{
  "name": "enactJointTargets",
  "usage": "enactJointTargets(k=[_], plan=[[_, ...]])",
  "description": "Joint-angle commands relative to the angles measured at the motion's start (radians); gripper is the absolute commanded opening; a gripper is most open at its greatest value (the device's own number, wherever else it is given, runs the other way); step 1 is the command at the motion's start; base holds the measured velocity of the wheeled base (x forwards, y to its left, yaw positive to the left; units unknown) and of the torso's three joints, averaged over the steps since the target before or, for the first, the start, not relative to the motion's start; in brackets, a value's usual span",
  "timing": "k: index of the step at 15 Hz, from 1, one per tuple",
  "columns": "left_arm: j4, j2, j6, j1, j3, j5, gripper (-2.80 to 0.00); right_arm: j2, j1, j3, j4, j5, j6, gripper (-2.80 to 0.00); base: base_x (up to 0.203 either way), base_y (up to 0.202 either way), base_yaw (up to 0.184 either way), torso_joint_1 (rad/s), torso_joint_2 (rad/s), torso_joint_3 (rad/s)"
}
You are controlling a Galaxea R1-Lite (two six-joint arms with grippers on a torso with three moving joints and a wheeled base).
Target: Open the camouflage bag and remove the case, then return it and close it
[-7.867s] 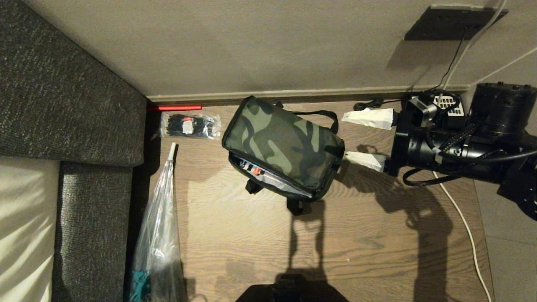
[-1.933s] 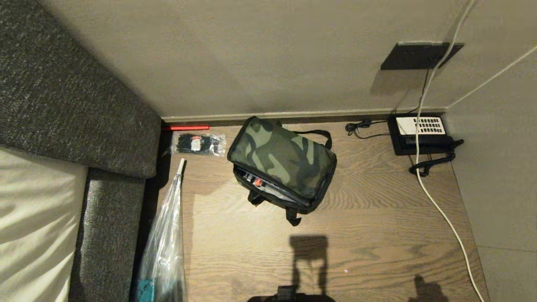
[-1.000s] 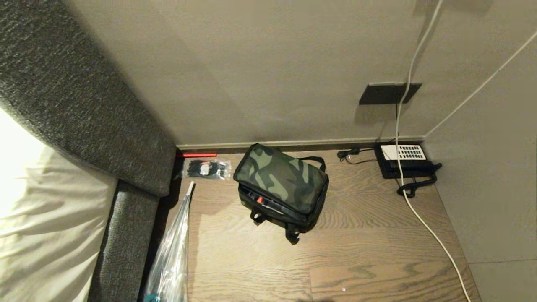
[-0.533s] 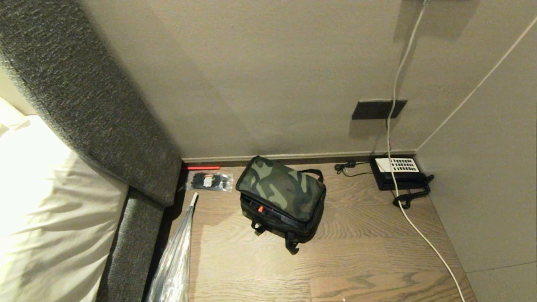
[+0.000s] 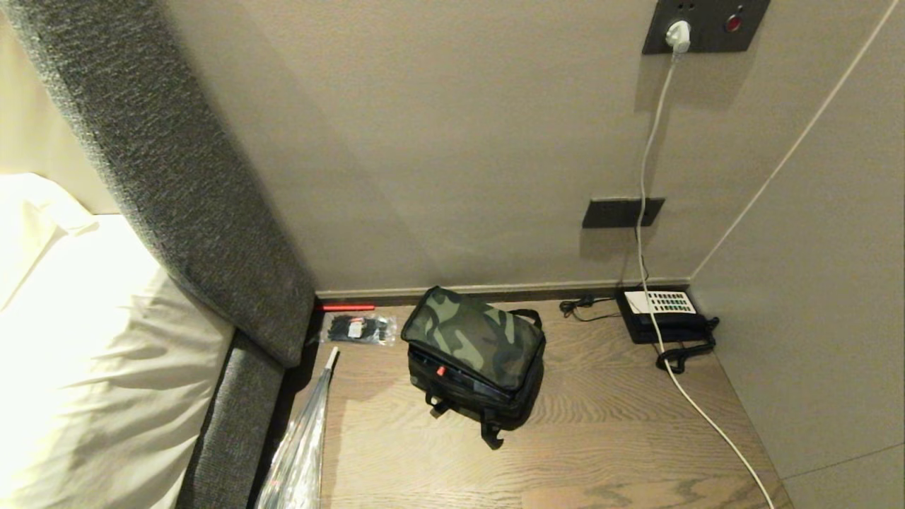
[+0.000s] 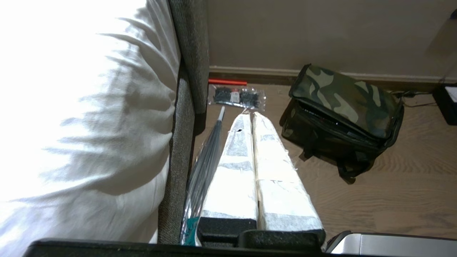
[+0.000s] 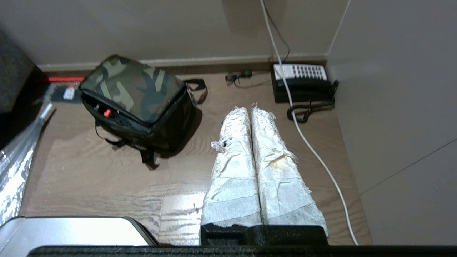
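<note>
The camouflage bag [image 5: 475,357] stands on the wooden floor by the wall, its camouflage lid [image 5: 472,334] lying down over the black body. A thin dark gap with a small red spot [image 5: 440,370] shows under the lid's front edge. Apart from that spot the case is hidden inside. The bag [image 6: 342,107] also shows in the left wrist view, and the bag [image 7: 137,98] in the right wrist view. My left gripper [image 6: 251,116] is shut and empty, well short of the bag. My right gripper [image 7: 249,110] is shut and empty too, beside the bag. Neither arm appears in the head view.
A grey upholstered bed frame [image 5: 184,205] with white bedding [image 5: 85,339] fills the left. A clear packet of black items [image 5: 358,329], a red rod [image 5: 346,307] and a wrapped umbrella [image 5: 300,452] lie by it. A black telephone [image 5: 661,318] and white cable [image 5: 696,403] sit at right.
The head view has risen and tilted up, so the bag looks smaller and lower and a wall socket has come into view. The right arm left that view earlier. The bag has not moved.
</note>
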Motion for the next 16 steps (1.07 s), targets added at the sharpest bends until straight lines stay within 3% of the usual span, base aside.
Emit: enactJointTargets(k=[1,16], plan=[[0.0,-0.002,0.0,0.0,0.003,0.0,-2.8,-0.001,0.001,0.0,0.0,0.0,0.0,-2.8,0.0,0.0,0.0,0.002,0.0,0.202],[0.0,-0.002,0.001,0.001,0.003,0.0,-2.8,-0.001,0.001,0.0,0.0,0.002,0.0,-2.8,0.0,0.0,0.0,0.002,0.0,0.204]])
